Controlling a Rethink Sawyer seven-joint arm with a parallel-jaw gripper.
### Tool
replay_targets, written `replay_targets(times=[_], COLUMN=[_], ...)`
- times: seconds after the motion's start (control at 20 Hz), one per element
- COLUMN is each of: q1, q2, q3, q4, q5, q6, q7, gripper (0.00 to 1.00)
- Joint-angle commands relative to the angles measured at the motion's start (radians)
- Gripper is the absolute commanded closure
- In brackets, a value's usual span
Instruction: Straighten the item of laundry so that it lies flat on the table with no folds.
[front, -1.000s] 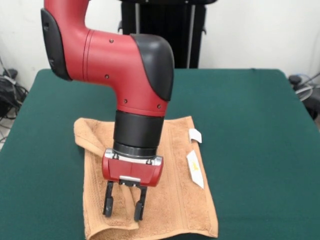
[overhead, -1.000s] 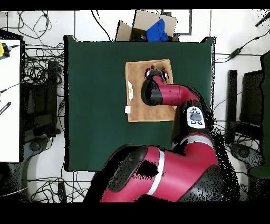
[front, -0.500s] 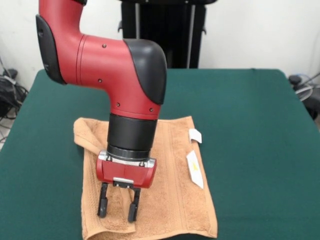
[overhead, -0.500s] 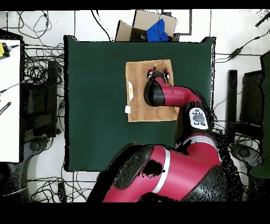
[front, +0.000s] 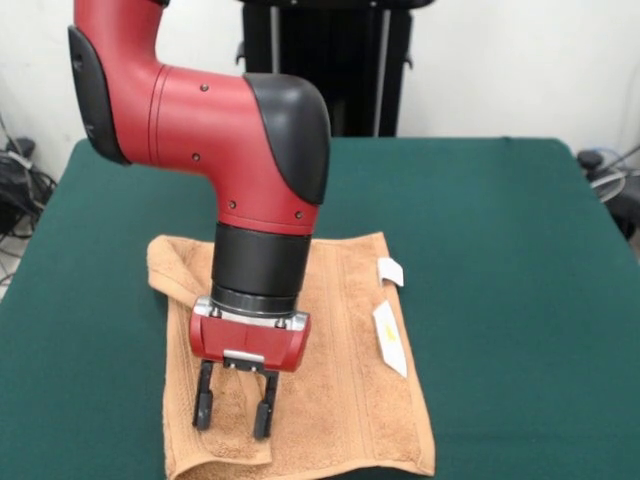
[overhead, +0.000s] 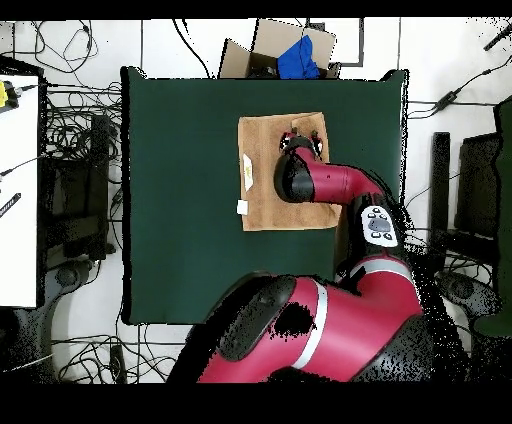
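Shifted slightly left since earlier, the pincer (front: 234, 410), jaws apart, is poised over the towel's (front: 350, 400) near-left fold (front: 225, 455); gripping it comes next.

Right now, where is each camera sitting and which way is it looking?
Front view: sits across the table, facing the robot; shows the red and black arm coming down and the open end effector over the towel.
Overhead view: sits above, looking straight down; shows the robot's base and arm at the bottom, plus floor cables and a cardboard box.
Both views share the towel, its white tags, the green table and the end effector.
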Motion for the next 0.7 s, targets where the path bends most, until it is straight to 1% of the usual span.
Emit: replay_targets(times=[0.05, 0.35, 0.7], q1=[-0.011, -0.022, -0.041], q2=[-0.007, -0.026, -0.018], q3=[0.080, 0.100, 0.129], q4=[0.111, 0.121, 0.119], q5=[-0.020, -0.001, -0.011], q6=[-0.036, -0.041, -0.068], q7=[0.138, 0.153, 0.151], gripper=[0.00, 0.00, 0.00])
